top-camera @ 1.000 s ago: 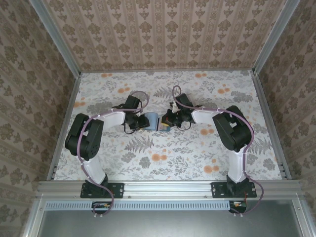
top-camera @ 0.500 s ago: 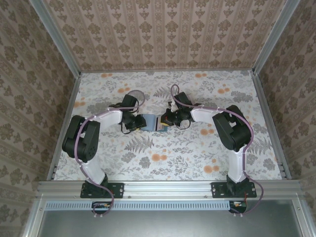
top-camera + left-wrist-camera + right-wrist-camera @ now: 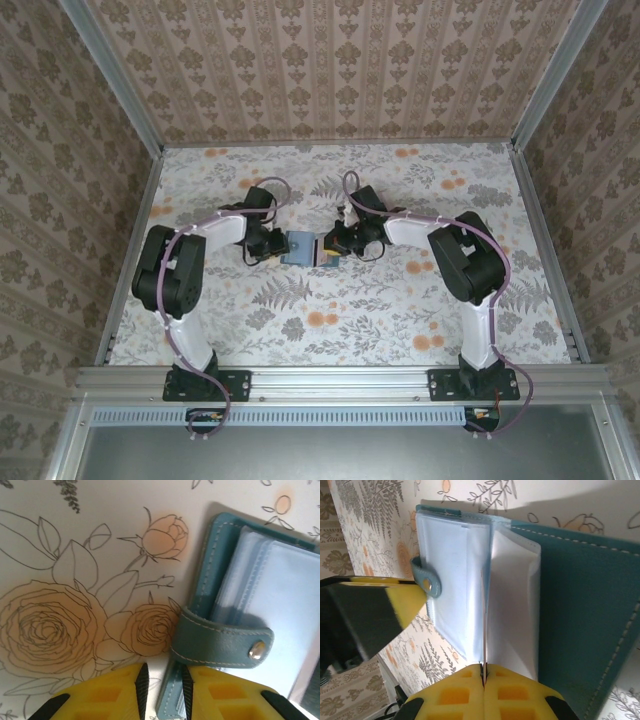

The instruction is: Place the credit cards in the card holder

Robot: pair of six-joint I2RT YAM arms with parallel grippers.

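At the near edge a metal rail (image 3: 340, 378) carries two arm bases. From there the left arm (image 3: 165, 280) and the right arm (image 3: 470, 265) bend inward over the flowered worktop (image 3: 350, 330). Counted: two tools, one card holder, one credit card.

The card holder (image 3: 300, 248) lies opened flat around the middle of the worktop, directly between the two tools. In the overhead view its opened span runs left to right, from one tool to the other. Its teal outer cover is against the worktop and its clear sleeves (image 3: 452, 580) face up. The closing strap (image 3: 222, 642), with one metal snap (image 3: 256, 650), lies across the sleeve edge on the side toward the left tool.

The left tool (image 3: 164, 682) stands at that strap side with its yellow fingers (image 3: 100, 697) a little apart. The stitched edge of the teal cover sits in the narrow gap, against one pad, with a sliver of worktop beside the other. Whether the pads actually pinch the cover I cannot tell.

The right tool (image 3: 483, 669) has its fingers pressed together on the credit card (image 3: 483, 640). From the wrist the card is seen edge-on as a thin line. Its long axis runs straight out from the fingertips along the holder's fold, and its far part lies among the clear sleeves there.

Beyond the worktop rises the patterned back wall (image 3: 340, 70).
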